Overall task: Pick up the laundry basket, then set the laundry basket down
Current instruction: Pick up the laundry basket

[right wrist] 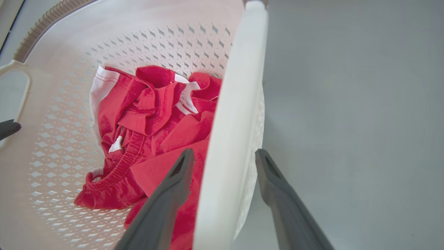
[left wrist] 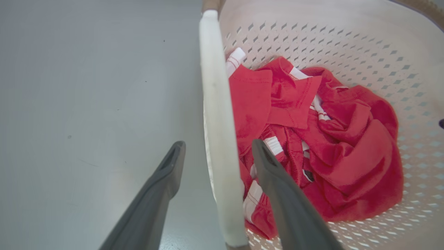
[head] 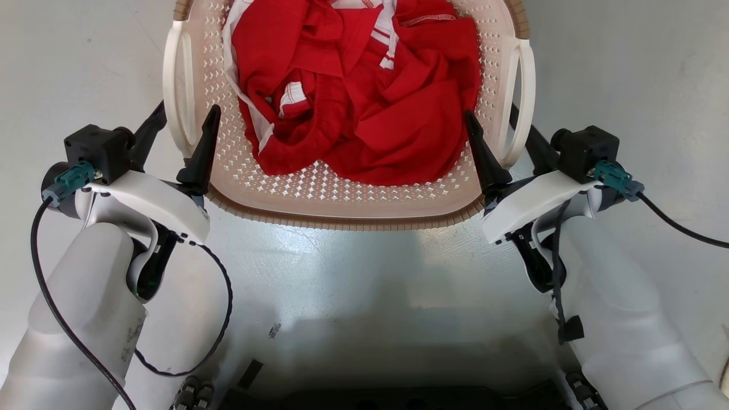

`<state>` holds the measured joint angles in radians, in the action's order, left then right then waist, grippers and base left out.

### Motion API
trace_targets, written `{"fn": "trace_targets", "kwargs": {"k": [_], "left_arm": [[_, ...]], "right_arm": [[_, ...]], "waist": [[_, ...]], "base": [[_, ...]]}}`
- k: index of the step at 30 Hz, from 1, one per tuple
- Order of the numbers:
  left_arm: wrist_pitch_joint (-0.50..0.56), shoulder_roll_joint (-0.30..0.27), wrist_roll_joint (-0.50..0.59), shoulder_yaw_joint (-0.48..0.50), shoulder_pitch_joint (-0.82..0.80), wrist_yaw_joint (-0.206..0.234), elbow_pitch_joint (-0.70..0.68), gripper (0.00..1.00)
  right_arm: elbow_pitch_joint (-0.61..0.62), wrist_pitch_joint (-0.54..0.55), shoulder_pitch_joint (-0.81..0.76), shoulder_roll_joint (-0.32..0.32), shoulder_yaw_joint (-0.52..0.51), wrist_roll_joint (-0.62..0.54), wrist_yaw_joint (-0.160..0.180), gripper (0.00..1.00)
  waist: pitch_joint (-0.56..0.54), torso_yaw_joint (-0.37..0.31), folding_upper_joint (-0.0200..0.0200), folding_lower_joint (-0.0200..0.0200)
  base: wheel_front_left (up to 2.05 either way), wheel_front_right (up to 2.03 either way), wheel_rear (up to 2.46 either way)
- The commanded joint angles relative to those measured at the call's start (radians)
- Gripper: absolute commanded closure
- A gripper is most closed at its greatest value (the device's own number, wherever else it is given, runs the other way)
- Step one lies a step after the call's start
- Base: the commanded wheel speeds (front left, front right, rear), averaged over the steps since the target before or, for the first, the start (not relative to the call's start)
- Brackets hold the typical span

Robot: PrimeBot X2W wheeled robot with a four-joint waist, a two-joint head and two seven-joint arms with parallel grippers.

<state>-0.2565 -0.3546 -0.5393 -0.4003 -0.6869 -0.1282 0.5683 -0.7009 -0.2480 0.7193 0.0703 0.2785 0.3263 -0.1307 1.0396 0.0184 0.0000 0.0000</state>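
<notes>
The left gripper (head: 181, 122) has its two dark fingers spread apart, one on each side of the basket's left handle (head: 177, 94). One finger is inside the basket and one is outside. It is not squeezing the handle yet; the left wrist view shows a gap on both sides. The right gripper (head: 504, 128) is the same, spread wide around the right handle (head: 519, 97) with nothing held.

The laundry basket (head: 342, 196) sits on the pale floor (head: 364, 273) at twelve o'clock from the robot, right between the two arms. Red clothes (head: 364, 97) are piled inside it.

I think this is the grabbing step, just before the lift. Next, both grippers need to pinch the handles tight, then go up together so the basket stays level and does not tip.
</notes>
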Motion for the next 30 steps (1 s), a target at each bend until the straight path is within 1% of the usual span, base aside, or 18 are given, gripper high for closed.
{"fn": "trace_targets", "kwargs": {"k": [1, 2, 3, 4, 5, 6, 7, 8, 9, 10, 18, 24, 30], "left_arm": [[-0.005, -0.041, -0.006, 0.022, 0.004, -0.003, -0.007, 0.04], [-0.005, -0.04, -0.007, 0.019, 0.003, -0.003, -0.007, 0.12], [-0.005, -0.04, -0.009, 0.015, 0.001, -0.003, -0.005, 0.21], [-0.005, -0.039, -0.011, 0.011, 0.0, -0.003, -0.004, 0.43], [-0.005, -0.039, -0.013, 0.003, -0.001, -0.003, 0.002, 0.61], [-0.005, -0.039, -0.015, -0.004, -0.003, -0.003, 0.007, 0.78], [-0.005, -0.038, -0.017, -0.009, -0.006, -0.003, 0.009, 0.88], [-0.005, -0.037, -0.018, -0.013, -0.008, -0.003, 0.011, 1.0], [-0.005, -0.036, -0.018, -0.017, -0.01, -0.003, 0.013, 1.0], [-0.005, -0.034, -0.018, -0.02, -0.012, -0.003, 0.015, 1.0], [-0.005, -0.019, -0.016, -0.031, -0.017, -0.003, 0.017, 1.0], [-0.005, -0.02, -0.013, -0.044, -0.017, -0.003, 0.029, 1.0], [-0.005, -0.022, -0.01, -0.053, -0.008, -0.003, 0.056, 1.0]], "right_arm": [[0.006, -0.014, -0.039, -0.02, 0.03, 0.008, 0.0, 0.21], [0.007, -0.014, -0.039, -0.02, 0.036, 0.014, 0.0, 0.39], [0.006, -0.014, -0.039, -0.02, 0.04, 0.021, 0.0, 0.51], [0.006, -0.014, -0.038, -0.02, 0.044, 0.025, 0.0, 0.58], [0.004, -0.014, -0.038, -0.02, 0.049, 0.033, 0.0, 0.65], [0.002, -0.014, -0.038, -0.02, 0.053, 0.04, 0.0, 0.68], [0.0, -0.014, -0.037, -0.02, 0.058, 0.046, 0.0, 0.75], [-0.002, -0.014, -0.037, -0.02, 0.061, 0.051, 0.0, 0.9], [-0.005, -0.014, -0.036, -0.02, 0.065, 0.057, 0.0, 0.98], [-0.008, -0.014, -0.036, -0.02, 0.069, 0.063, 0.0, 1.0], [-0.026, -0.014, -0.036, -0.02, 0.09, 0.086, 0.0, 1.0], [-0.05, -0.014, -0.039, -0.02, 0.105, 0.101, 0.0, 1.0], [-0.1, -0.014, -0.043, -0.02, 0.162, 0.163, 0.0, 1.0]], "waist": [[0.002, 0.001, 0.0, 0.0], [0.003, 0.002, 0.0, 0.0], [0.004, 0.002, 0.0, 0.0], [0.004, 0.002, 0.0, 0.0], [0.005, 0.003, 0.0, 0.0], [0.005, 0.004, 0.0, 0.0], [0.006, 0.004, 0.0, 0.0], [0.006, 0.006, 0.0, 0.0], [0.007, 0.007, 0.0, 0.0], [0.006, 0.008, 0.0, 0.0], [0.0, 0.011, 0.0, 0.0], [-0.012, 0.007, 0.0, 0.0], [-0.044, -0.005, 0.0, 0.0]], "base": [[0.0, 0.0, 0.0], [0.0, 0.0, 0.0], [0.0, 0.0, 0.0], [0.0, 0.0, 0.0], [0.0, 0.0, 0.0], [0.0, 0.0, 0.0], [0.0, 0.0, 0.0], [0.0, 0.0, 0.0], [0.0, 0.0, 0.0], [0.0, 0.0, 0.0], [0.0, 0.0, 0.0], [0.0, 0.0, 0.0], [0.0, 0.0, 0.0]]}}
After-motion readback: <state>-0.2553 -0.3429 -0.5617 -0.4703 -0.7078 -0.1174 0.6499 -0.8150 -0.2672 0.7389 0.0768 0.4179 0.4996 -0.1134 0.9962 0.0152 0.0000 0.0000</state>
